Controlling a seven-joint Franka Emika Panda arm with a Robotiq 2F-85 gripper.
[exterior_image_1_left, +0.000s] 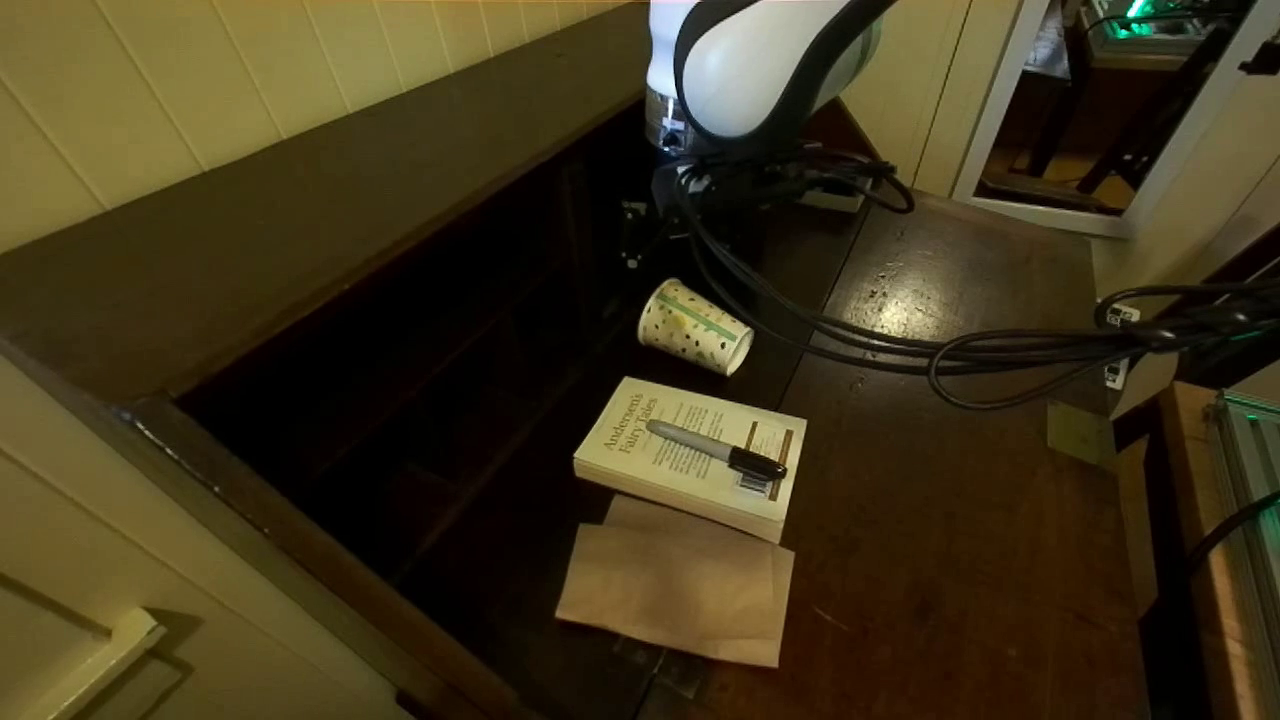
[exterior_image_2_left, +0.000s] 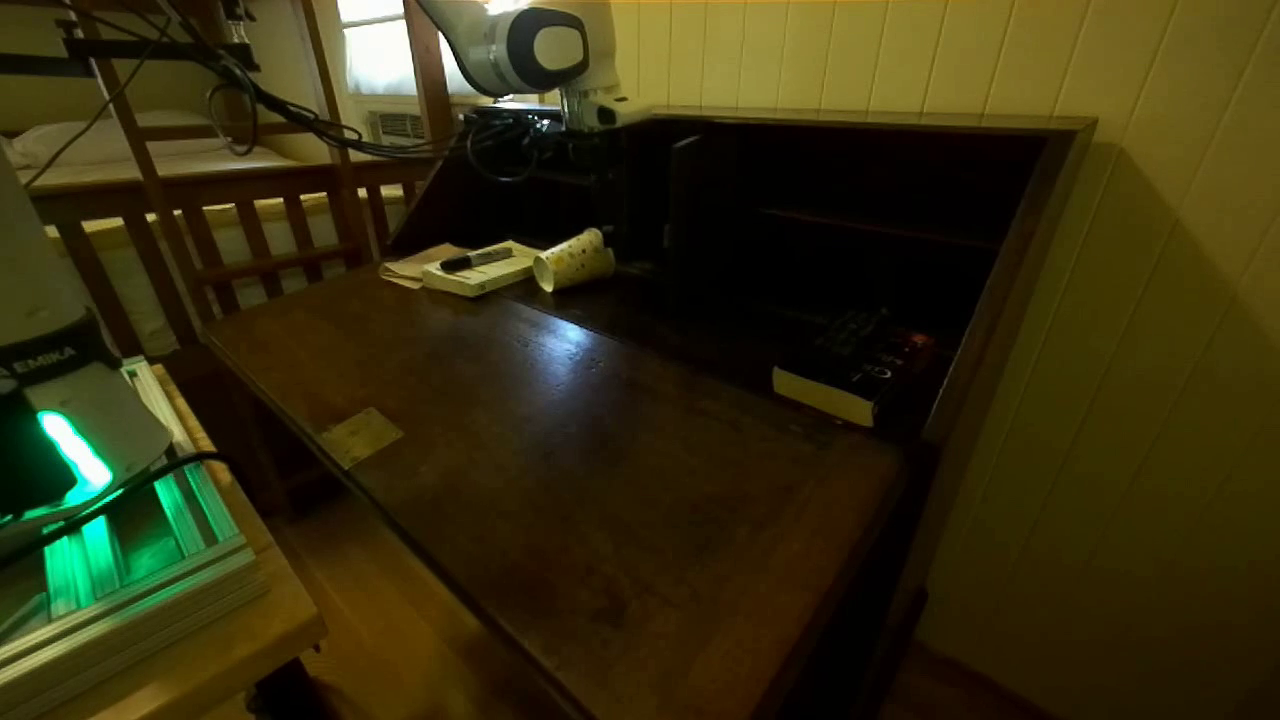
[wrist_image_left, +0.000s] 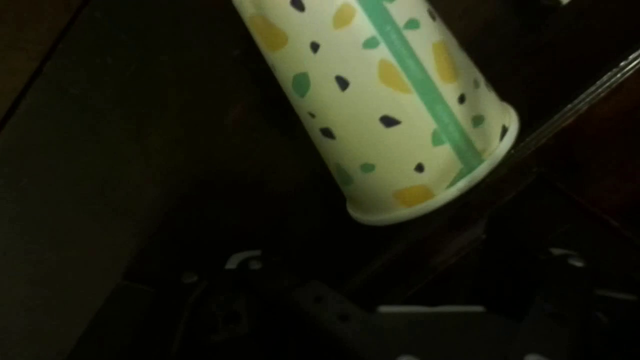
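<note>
Pincer (wrist_image_left: 410, 260) near sideways cup (exterior_image_1_left: 690, 328); cup between it and book (exterior_image_1_left: 675, 472) under marker (exterior_image_1_left: 713, 448)

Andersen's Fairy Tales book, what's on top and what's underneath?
On the book lies a gray, black-capped marker, hiding anything printed beneath it. Brown paper shows along one edge, but whether it continues under the book can't be seen.

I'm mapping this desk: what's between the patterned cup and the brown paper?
The book, with the marker on top, lies between cup and brown paper in both exterior views.
</note>
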